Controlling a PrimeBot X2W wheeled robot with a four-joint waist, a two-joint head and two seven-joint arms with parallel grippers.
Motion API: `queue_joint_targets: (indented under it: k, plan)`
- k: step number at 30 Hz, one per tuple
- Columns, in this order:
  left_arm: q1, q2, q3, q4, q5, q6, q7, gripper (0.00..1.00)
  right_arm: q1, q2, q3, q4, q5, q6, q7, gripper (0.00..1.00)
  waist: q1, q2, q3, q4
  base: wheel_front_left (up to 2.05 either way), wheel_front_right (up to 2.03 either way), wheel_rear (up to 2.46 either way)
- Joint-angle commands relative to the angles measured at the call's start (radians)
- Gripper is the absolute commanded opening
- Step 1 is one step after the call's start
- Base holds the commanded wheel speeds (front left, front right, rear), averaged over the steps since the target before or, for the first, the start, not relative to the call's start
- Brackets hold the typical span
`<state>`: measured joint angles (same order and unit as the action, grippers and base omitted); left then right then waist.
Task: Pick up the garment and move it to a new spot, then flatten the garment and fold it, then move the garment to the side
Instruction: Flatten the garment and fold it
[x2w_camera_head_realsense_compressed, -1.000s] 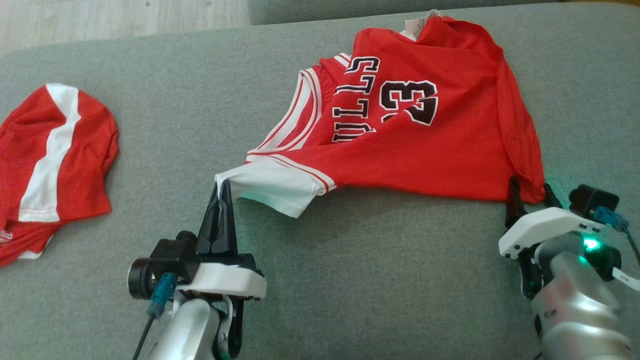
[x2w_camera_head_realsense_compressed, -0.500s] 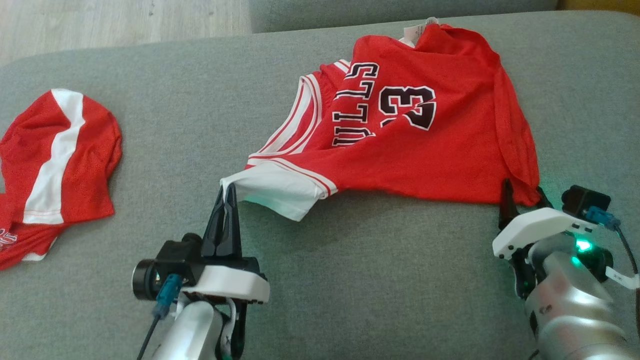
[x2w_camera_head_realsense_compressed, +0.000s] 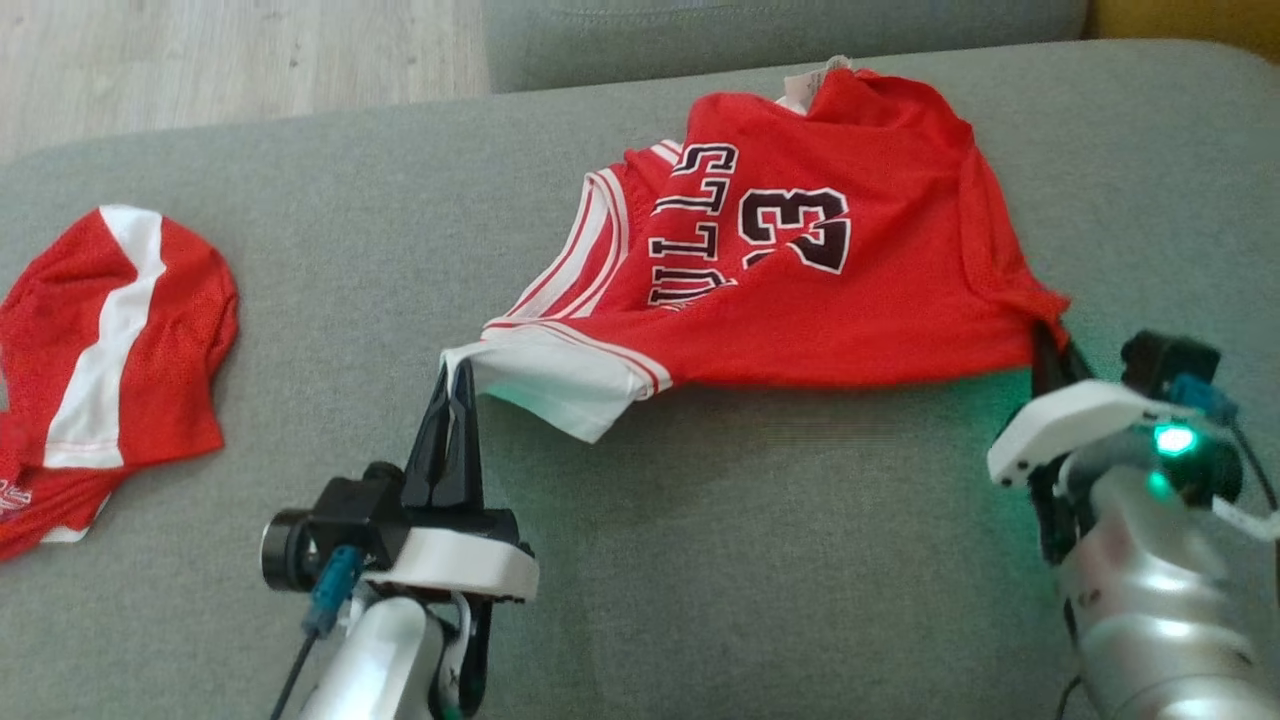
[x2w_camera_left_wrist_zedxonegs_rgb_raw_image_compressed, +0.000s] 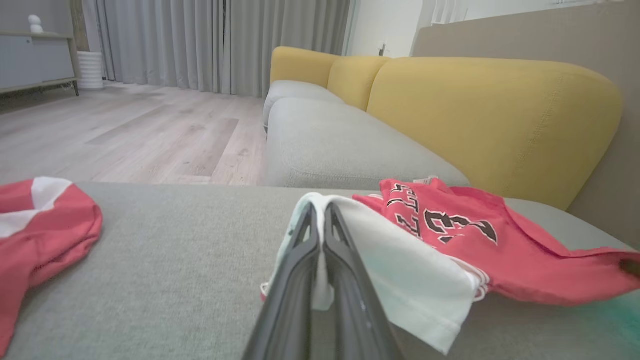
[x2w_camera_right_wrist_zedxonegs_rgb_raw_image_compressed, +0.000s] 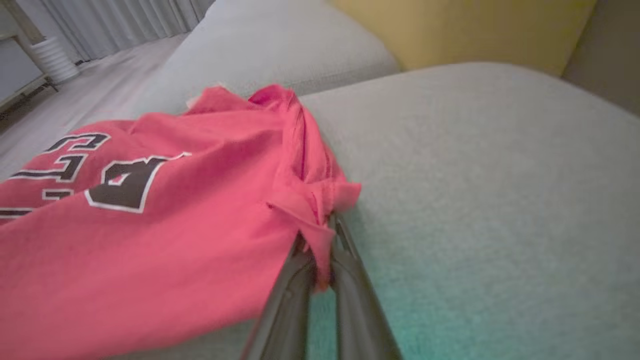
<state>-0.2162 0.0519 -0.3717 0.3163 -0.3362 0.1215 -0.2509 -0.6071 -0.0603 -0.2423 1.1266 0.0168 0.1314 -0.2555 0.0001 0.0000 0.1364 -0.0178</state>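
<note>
Farthest left, well away from the left jaws, a second red-and-white piece lies in a heap on the grey cushion. Nothing is touching it, so I would say it is not part of this step.

The left jaws are pressed flat together on the corner of the white sleeve. In the left wrist view a strip of white cloth is caught between the two dark fingers, and the rest of the sleeve drapes off to their right. A grip out at the very corner looks chosen so that a pull will spread the cloth rather than bunch it.

The jersey itself stretches between the two sets of jaws and away beyond their tips. It is red, and its lettering and its number face up. The near edge runs fairly taut from one grip to the other, with a shadow beneath it. That edge seems to be raised off the cushion while the far part rests on it, rumpled near the collar.

The right jaws are closed narrow on the red corner of the hem. A bunched fold sits between the fingers, and bare cushion lies to their right.

With both near corners pinched, my guess is that the garment is ready to be lifted and carried to its new spot. Flattening and folding are not yet done. The right-hand pinch holds only a small wad of cloth, so it could slip if the pull is sharp.
</note>
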Motion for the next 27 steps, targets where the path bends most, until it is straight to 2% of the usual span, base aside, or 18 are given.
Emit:
queue_joint_targets:
  k: [1, 5, 10, 18, 23, 27]
  plan:
    - [-0.041, 0.011, 0.041, -0.043, 0.014, -0.008, -0.011, 0.0, -0.04, 0.01, 0.019, -0.062, -0.036, -0.001, -0.006, 0.0, -0.0001, 0.0, -0.013, -0.006, 0.0, 0.0, 0.0]
    - [-0.087, 0.031, 0.065, -0.073, 0.024, -0.026, -0.011, 0.0, -0.093, 0.009, 0.055, -0.172, -0.076, -0.001, 0.017, 0.0, -0.0001, 0.0, -0.049, -0.017, 0.0, 0.0, 0.0]
    - [-0.169, 0.058, 0.111, -0.14, 0.028, -0.039, -0.011, 0.0, -0.141, -0.005, 0.183, -0.332, -0.001, -0.001, 0.085, 0.0, -0.0001, 0.0, -0.118, -0.03, 0.0, 0.0, 0.0]
    - [-0.231, 0.116, 0.175, -0.316, 0.013, -0.038, 0.02, 0.0, -0.081, -0.117, 0.342, -0.681, 0.139, -0.001, 0.268, 0.0, -0.0001, 0.0, -0.204, -0.047, 0.0, 0.0, 0.0]
    - [-0.176, 0.179, 0.204, -0.535, 0.004, -0.025, 0.123, 0.0, 0.038, -0.177, 0.327, -0.955, 0.192, -0.001, 0.438, 0.0, -0.0001, 0.0, -0.232, -0.052, 0.0, 0.0, 0.0]
    - [-0.162, 0.232, 0.235, -0.733, -0.01, -0.014, 0.237, 0.0, 0.133, -0.175, 0.27, -1.199, 0.217, -0.001, 0.601, 0.0, -0.0001, 0.0, -0.237, -0.055, 0.0, 0.0, 0.0]
